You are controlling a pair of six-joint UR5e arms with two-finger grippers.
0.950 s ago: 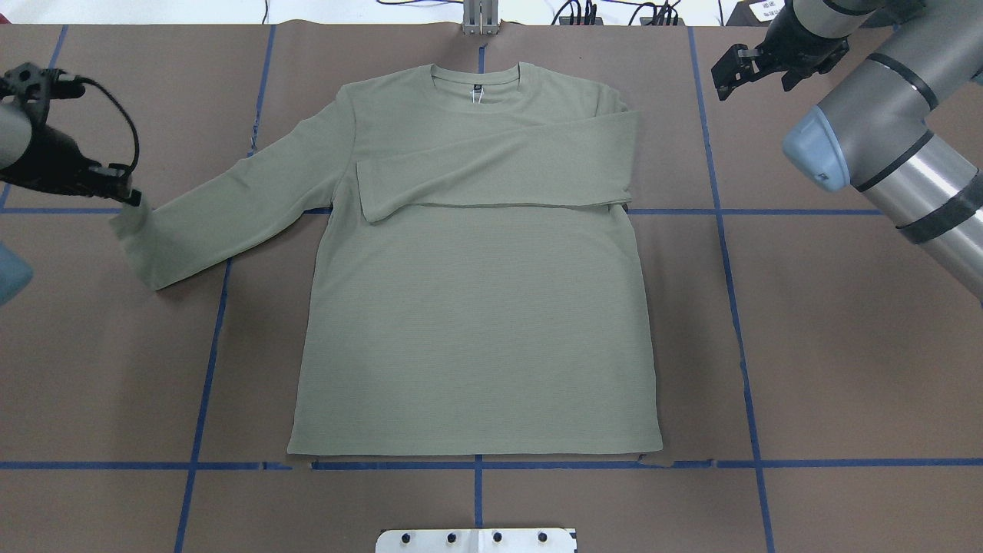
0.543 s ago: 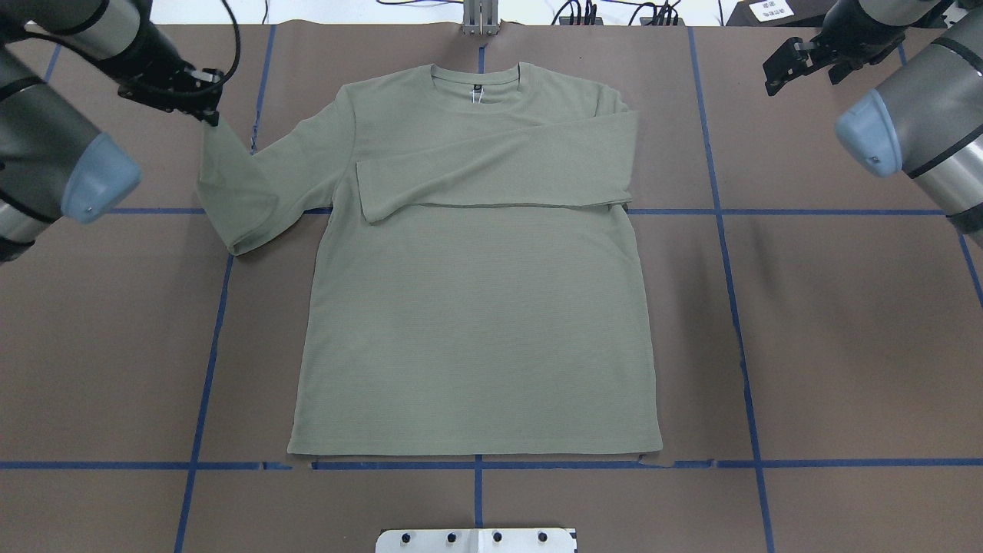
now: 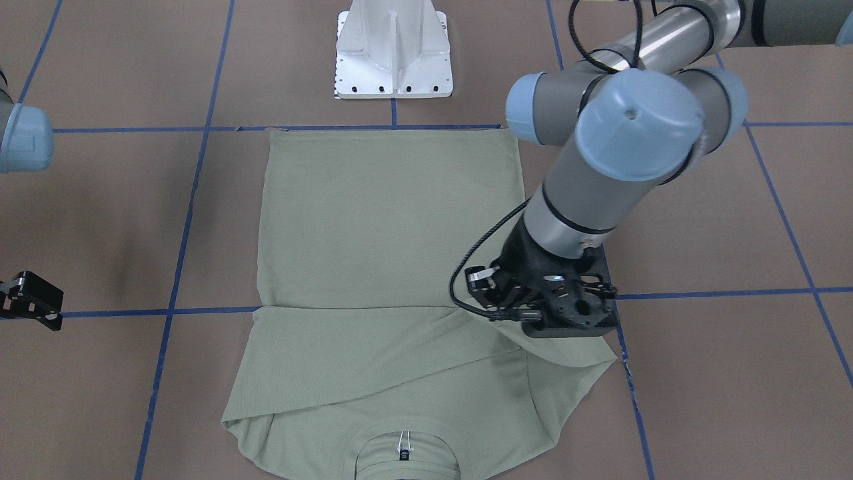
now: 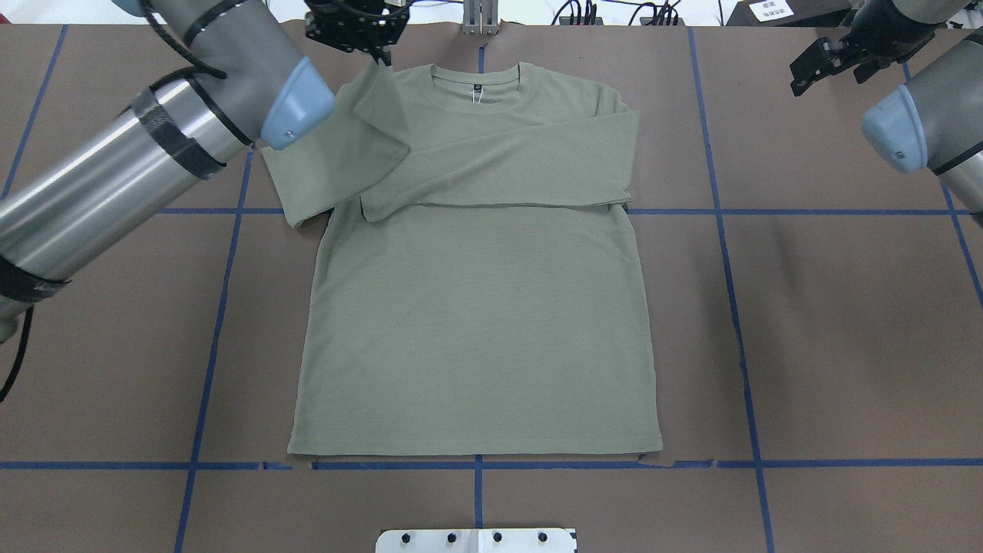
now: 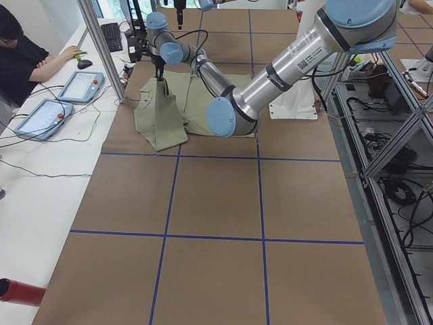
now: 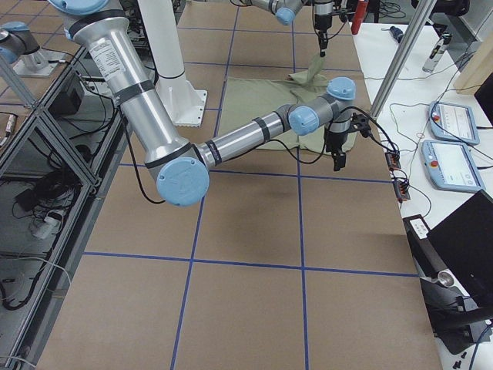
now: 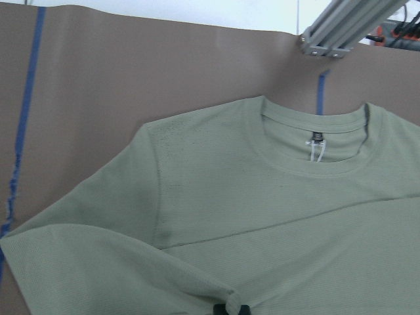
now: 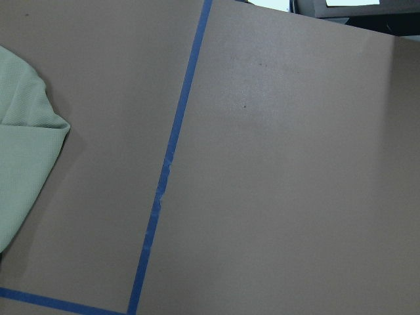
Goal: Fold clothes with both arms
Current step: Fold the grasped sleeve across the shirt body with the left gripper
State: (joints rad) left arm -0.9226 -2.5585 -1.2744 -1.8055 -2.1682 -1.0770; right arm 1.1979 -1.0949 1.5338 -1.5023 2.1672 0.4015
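The pale sage-green shirt lies flat, face up, collar at the table's far side. Its right sleeve is folded across the chest. My left gripper is shut on the left sleeve's cuff end and holds it lifted over the shirt's left shoulder, beside the collar. The sleeve hangs down from it and doubles over. In the left wrist view the fabric bunches at my left gripper. My right gripper is open and empty above bare table at the far right, apart from the shirt.
The white pedestal base stands at the near edge. Blue tape lines cross the brown table. A metal post and cables sit at the far edge. An operator and tablets are beyond the far edge.
My left gripper has carried the sleeve end from the far left toward the far side and rightward, to beside the collar. The right arm has drawn back to the right.
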